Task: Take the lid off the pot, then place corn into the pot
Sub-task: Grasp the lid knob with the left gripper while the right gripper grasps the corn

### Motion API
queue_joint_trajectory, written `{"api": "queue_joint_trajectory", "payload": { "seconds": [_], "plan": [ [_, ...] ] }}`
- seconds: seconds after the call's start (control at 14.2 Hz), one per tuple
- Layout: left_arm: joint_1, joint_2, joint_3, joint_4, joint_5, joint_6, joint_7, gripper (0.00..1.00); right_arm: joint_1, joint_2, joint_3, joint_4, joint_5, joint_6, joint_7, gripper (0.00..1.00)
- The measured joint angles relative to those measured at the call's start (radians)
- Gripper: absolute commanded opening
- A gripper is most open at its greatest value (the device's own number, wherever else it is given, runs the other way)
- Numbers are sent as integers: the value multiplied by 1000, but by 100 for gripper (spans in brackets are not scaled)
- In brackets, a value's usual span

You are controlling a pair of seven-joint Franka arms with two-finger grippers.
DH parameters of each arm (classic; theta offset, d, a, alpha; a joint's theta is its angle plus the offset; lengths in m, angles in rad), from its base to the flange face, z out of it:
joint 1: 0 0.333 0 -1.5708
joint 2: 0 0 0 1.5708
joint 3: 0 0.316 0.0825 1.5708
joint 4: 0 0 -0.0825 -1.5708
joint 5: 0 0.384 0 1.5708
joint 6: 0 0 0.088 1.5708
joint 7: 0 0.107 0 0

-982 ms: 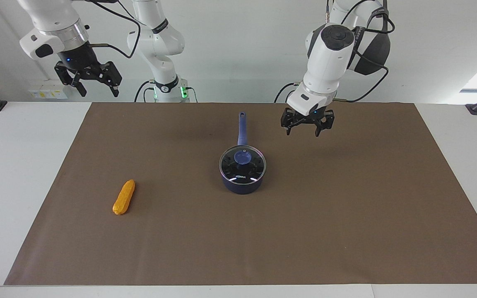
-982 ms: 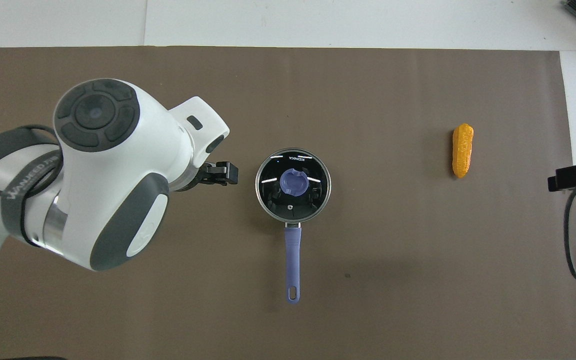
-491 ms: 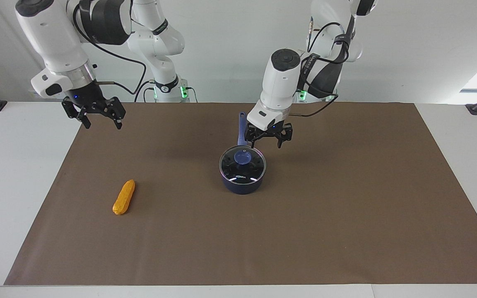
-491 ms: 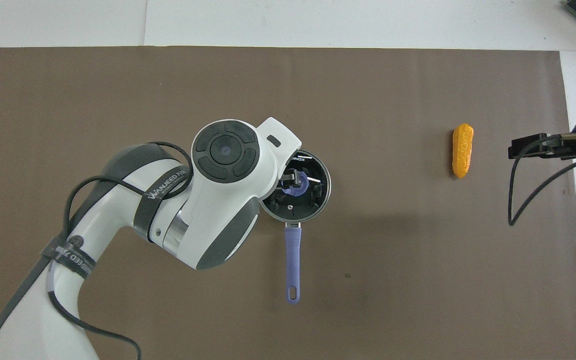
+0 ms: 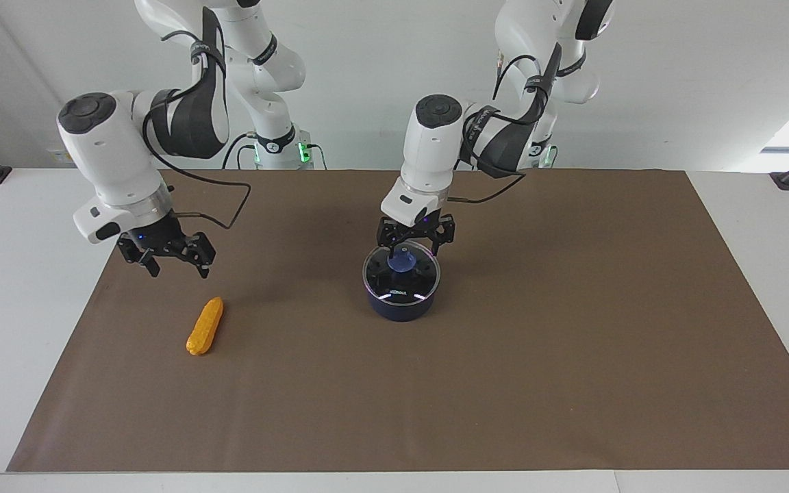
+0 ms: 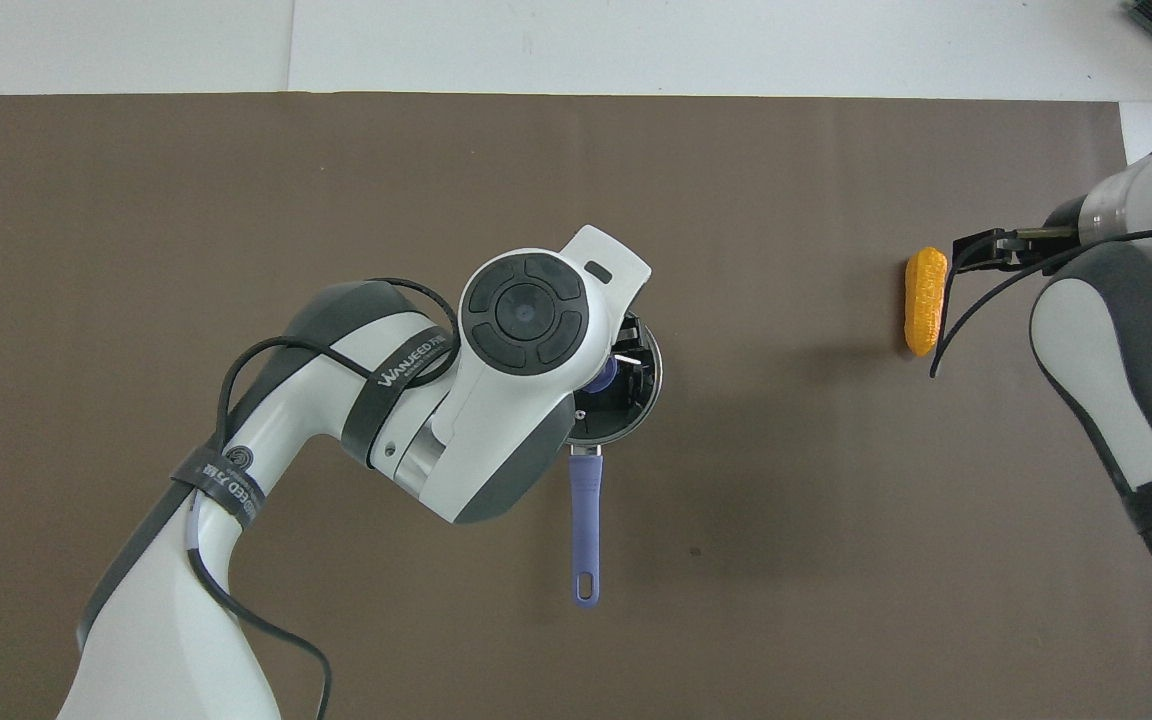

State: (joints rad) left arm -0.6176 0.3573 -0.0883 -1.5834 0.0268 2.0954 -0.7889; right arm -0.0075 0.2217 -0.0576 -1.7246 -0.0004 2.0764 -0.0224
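Left end effector (image 5: pixel 407 250): open, fingers above the lid (image 5: pixel 401 269) on the pot (image 5: pixel 400 302).
Right end effector (image 5: pixel 174 263): open, empty, above the corn (image 5: pixel 205 325).

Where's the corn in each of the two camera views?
Facing view: the corn lies low in the picture toward the right arm's end, alone on the brown mat.
Overhead view: the corn lies at the same end, higher up.
Shared landmark: the pot at mid-table.

Glass lid (image 5: pixel 401 272) on navy pot (image 5: pixel 400 305), orange corn (image 5: pixel 205 326) well apart
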Motion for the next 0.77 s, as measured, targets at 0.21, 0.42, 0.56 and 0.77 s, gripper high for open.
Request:
{"api": "queue_joint_trajectory", "payload": {
  "seconds": [0.21, 0.42, 0.56, 0.77],
  "plan": [
    [-8, 24, 0, 23, 16, 2, -15, 100, -7, 63, -1, -2, 0, 71, 0, 100],
    [-20, 67, 1, 68, 25, -12, -28, 100, -32, 148, -1, -4, 0, 160, 0, 100],
    [-29, 95, 1, 78, 25, -14, -34, 100, -38, 211, -1, -5, 0, 232, 0, 100],
    [-32, 111, 3, 85, 25, -39, -38, 100, -37, 269, 3, -4, 1, 271, 15, 100]
  ]
}}
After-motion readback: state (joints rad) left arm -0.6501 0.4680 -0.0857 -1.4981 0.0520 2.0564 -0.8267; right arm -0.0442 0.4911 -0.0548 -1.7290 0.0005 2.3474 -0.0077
